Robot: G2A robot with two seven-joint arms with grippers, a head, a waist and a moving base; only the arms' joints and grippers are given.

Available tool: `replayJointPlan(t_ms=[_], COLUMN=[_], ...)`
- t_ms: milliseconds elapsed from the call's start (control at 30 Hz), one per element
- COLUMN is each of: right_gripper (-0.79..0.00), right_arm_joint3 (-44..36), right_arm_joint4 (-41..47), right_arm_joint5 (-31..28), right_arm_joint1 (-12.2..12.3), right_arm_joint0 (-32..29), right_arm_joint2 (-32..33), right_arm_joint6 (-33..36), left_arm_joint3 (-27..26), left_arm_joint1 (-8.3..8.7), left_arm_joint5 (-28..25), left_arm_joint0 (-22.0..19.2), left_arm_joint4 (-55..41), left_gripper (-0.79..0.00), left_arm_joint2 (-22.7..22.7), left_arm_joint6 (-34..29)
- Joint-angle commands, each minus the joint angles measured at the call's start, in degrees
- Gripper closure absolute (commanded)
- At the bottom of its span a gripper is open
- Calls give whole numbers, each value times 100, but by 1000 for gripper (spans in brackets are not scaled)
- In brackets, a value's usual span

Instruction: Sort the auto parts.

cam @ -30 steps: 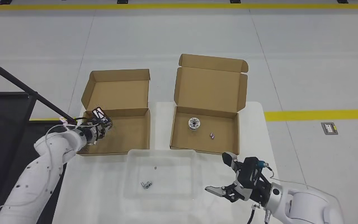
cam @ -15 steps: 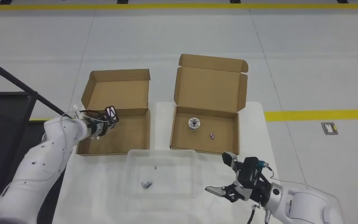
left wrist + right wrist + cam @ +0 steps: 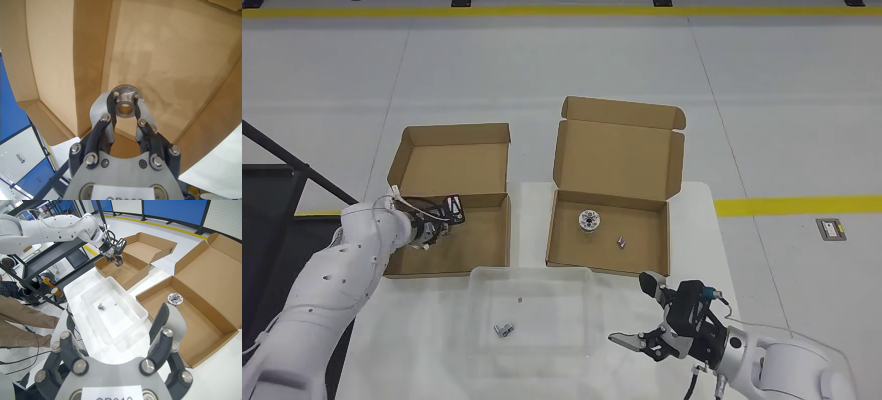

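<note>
My left gripper [image 3: 124,106] is shut on a metal flanged bushing [image 3: 124,109] and hangs over the left cardboard box [image 3: 477,245], near its left wall; the right wrist view shows the left gripper [image 3: 117,261] above the left box's floor [image 3: 124,275]. The right cardboard box [image 3: 642,250] holds a round metal disc [image 3: 588,220] and a small metal piece [image 3: 622,240]. A clear plastic bin [image 3: 532,275] at the table's front holds a small grey bracket [image 3: 504,329] and a tiny piece [image 3: 519,297]. My right gripper [image 3: 632,310] stands open and empty just right of the bin.
Both boxes have their lids folded back and leaning well back at the far side. A black metal rack [image 3: 47,262] stands off the table's left edge. The white table [image 3: 697,240] has bare room right of the right box.
My left arm has carried the bushing to the right, further in over the left box. The right arm has not moved.
</note>
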Motion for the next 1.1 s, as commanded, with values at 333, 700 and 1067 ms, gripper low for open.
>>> replayJointPlan(t_ms=[333,700,1067], right_gripper=[-785,-785,-785], right_arm_joint3=[0,0,0], right_arm_joint4=[0,0,0], right_arm_joint5=[0,0,0], right_arm_joint1=[0,0,0], right_arm_joint0=[0,0,0], right_arm_joint2=[0,0,0], right_arm_joint6=[0,0,0], left_arm_joint3=[283,565,893], left_arm_joint1=[-109,-230,-296], left_arm_joint5=[-341,-443,-710], left_arm_joint0=[-141,-164,-354], left_arm_joint4=[551,559,326], left_gripper=[0,0,-379], left_arm_joint2=[293,374,250], left_arm_joint6=[426,674,759])
